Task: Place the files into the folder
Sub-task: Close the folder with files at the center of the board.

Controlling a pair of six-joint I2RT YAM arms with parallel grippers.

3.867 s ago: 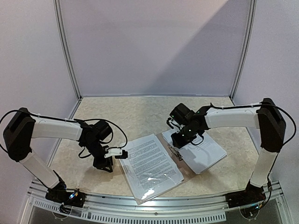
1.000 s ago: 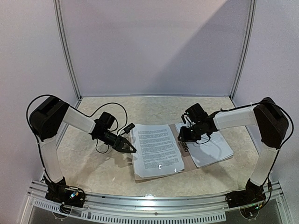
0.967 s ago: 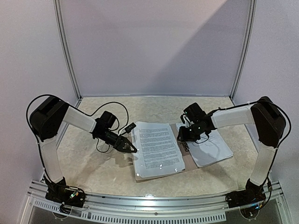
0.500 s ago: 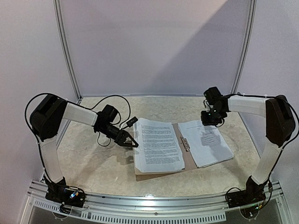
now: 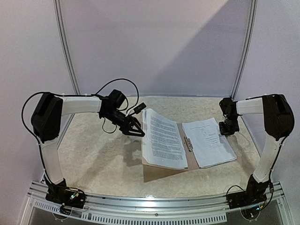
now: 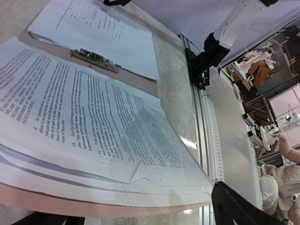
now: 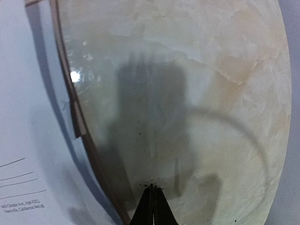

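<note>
The folder lies open mid-table with a tan spine and a metal clip. Printed files lie under clear plastic on its left half, which is tilted up off the table and casts a shadow. A second white stack of files rests flat on the right half. My left gripper is open at the raised left edge. In the left wrist view that tan cover edge runs across between the wide-apart fingers. My right gripper is shut on nothing, over bare table just outside the folder's right edge.
White walls close the back and both sides. An aluminium rail runs along the near edge, with both arm bases on it. The left arm's black cable loops above the table behind the gripper.
My left gripper has risen and moved back, tipping the folder's left half up. My right gripper left the clip, swung to the folder's far right edge and shut.
</note>
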